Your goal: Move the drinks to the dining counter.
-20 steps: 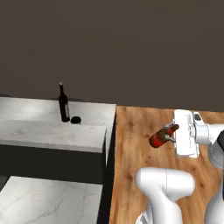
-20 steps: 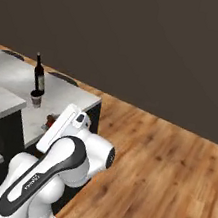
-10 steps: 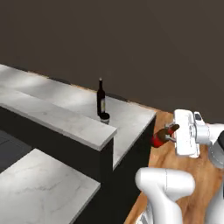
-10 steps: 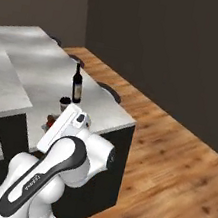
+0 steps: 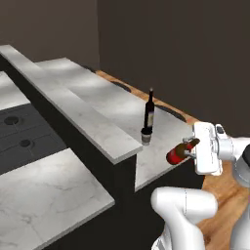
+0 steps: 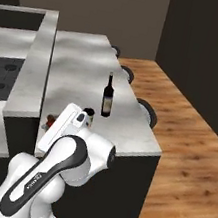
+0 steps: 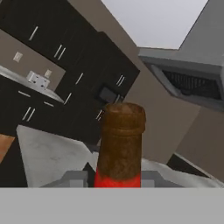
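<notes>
1. Red bottle (image 5: 178, 153): held in the gripper (image 5: 194, 146), jaws closed narrowly on its neck end. It lies tilted nearly on its side in mid-air, body pointing away from the hand, above the near edge of the dining counter (image 5: 97, 97). In the hand view its brown neck (image 7: 121, 144) rises straight ahead of the camera.

2. Items already standing on the dining counter: wine bottle (image 5: 149, 111), upright, with a small dark-topped cup (image 5: 145, 136) just beside its base. Both lie near the held bottle. In the right base view the cup (image 6: 88, 116) sits close to the hand.

3. Hazard, collision: a low or sweeping approach could strike the cup or tip the tall wine bottle. Cause: narrow clearance between these items and the set-down area.

4. Hazard, bad release: letting go while the bottle is tilted would probably let it roll toward the counter edge. Bring it upright first.

5. Hazard, slip: the grip appears to sit only on the neck; contact is partly hidden, so security is uncertain.
</notes>
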Controlling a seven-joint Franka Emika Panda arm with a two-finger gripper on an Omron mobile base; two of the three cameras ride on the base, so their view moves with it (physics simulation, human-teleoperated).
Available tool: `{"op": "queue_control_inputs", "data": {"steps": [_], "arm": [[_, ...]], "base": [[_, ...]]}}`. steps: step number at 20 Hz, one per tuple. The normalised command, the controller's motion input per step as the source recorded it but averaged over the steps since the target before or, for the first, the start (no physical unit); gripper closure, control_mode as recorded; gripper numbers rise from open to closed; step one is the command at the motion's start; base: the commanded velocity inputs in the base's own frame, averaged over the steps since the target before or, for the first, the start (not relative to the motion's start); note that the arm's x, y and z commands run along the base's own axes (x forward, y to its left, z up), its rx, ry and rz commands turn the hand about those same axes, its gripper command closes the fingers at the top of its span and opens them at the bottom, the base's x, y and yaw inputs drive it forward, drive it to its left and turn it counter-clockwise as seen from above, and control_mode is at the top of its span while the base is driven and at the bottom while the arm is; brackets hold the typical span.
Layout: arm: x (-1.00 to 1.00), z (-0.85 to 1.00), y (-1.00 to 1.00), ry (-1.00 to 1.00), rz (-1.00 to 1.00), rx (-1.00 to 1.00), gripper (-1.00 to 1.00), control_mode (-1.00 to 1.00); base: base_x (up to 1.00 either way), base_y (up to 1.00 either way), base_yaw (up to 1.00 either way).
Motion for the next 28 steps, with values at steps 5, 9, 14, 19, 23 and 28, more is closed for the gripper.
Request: {"op": "queue_control_inputs", "data": {"steps": [5, 9, 14, 19, 23, 28], "arm": [[0.0, 0.0, 0.0, 0.0, 0.0, 0.0, 1.0, 1.0], [0.0, 0.0, 0.0, 0.0, 0.0, 0.0, 1.0, 1.0], [0.0, 0.0, 0.0, 0.0, 0.0, 0.0, 1.0, 1.0], [0.0, 0.0, 0.0, 0.0, 0.0, 0.0, 1.0, 1.0], [0.0, 0.0, 0.0, 0.0, 0.0, 0.0, 1.0, 1.0], [0.0, 0.0, 0.0, 0.0, 0.0, 0.0, 1.0, 1.0]], "base": [[0.47, -0.02, 0.46], [0.42, -0.16, 0.33], [0.13, -0.53, 0.13], [0.0, -0.69, 0.05], [0.14, -0.22, 0.09], [0.63, 0.09, 0.22]]}}
